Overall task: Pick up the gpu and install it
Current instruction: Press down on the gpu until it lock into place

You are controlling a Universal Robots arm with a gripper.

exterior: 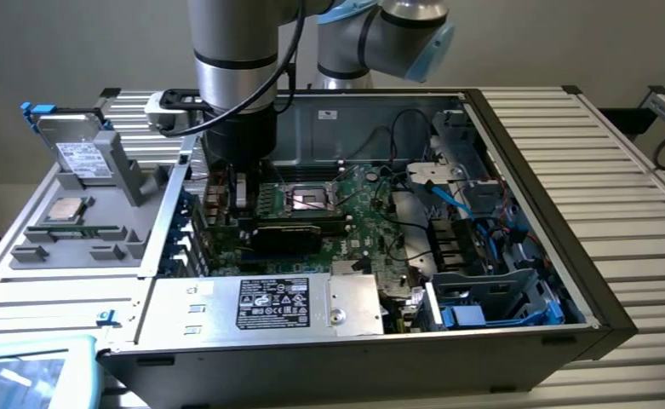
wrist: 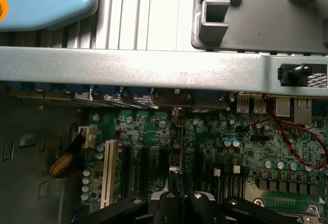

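My gripper (exterior: pixel 237 175) is lowered into the open computer case (exterior: pixel 514 128), over the expansion slots at the motherboard's (exterior: pixel 349 217) end toward the exterior view's left. It is shut on the gpu (wrist: pixel 181 147), which the wrist view catches edge-on as a thin upright card between my fingers (wrist: pixel 169 199). The card stands over the black slots (wrist: pixel 141 167) of the green motherboard (wrist: pixel 246 152), its far end by the case's rear wall (wrist: pixel 154 67). Whether its connector sits in a slot is hidden.
A white slot (wrist: pixel 107 172) lies beside the black ones, and red wires (wrist: pixel 292 126) cross the board. A grey tray (exterior: pixel 37 247) outside the case holds a hard drive (exterior: pixel 83 158). The power supply (exterior: pixel 275 302) sits at the case's front, and a blue pendant (exterior: pixel 25 371) lies nearby.
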